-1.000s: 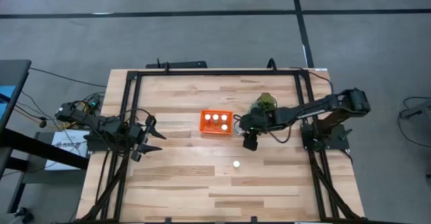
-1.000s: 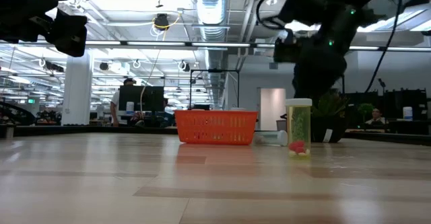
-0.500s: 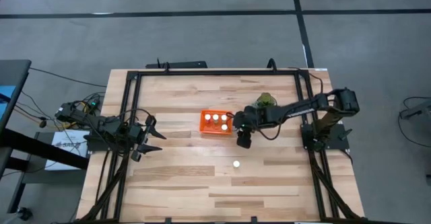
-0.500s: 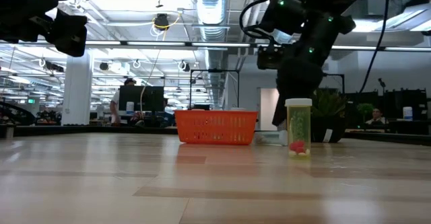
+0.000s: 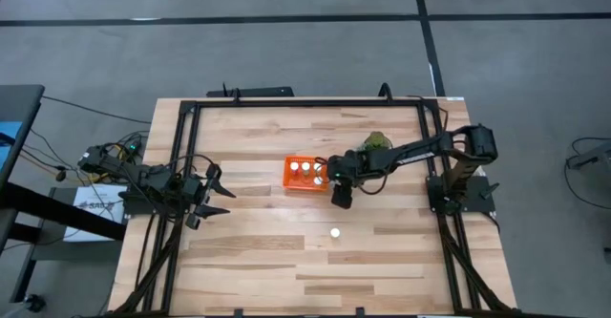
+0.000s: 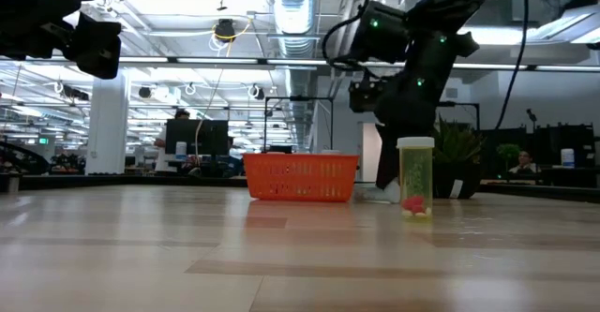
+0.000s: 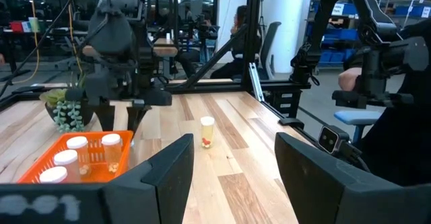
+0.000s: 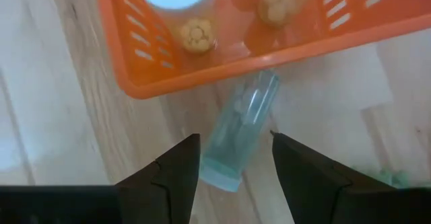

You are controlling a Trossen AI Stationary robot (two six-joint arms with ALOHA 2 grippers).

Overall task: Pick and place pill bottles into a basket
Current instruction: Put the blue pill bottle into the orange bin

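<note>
My left gripper [image 5: 212, 196] waits at the left edge of the pale wooden table [image 5: 258, 251], its fingers spread wide and holding nothing. I see the small square orange plastic basket [image 5: 305, 175] near the table middle, with white-capped pill bottles [image 5: 306, 167] standing inside. My right gripper [image 5: 340, 200] hovers just beside the basket's right wall, fingers [image 8: 168, 177] apart, over a clear bottle lying on its side [image 8: 237, 140]. One yellowish bottle [image 6: 415, 177] stands alone, nearer the front edge.
</note>
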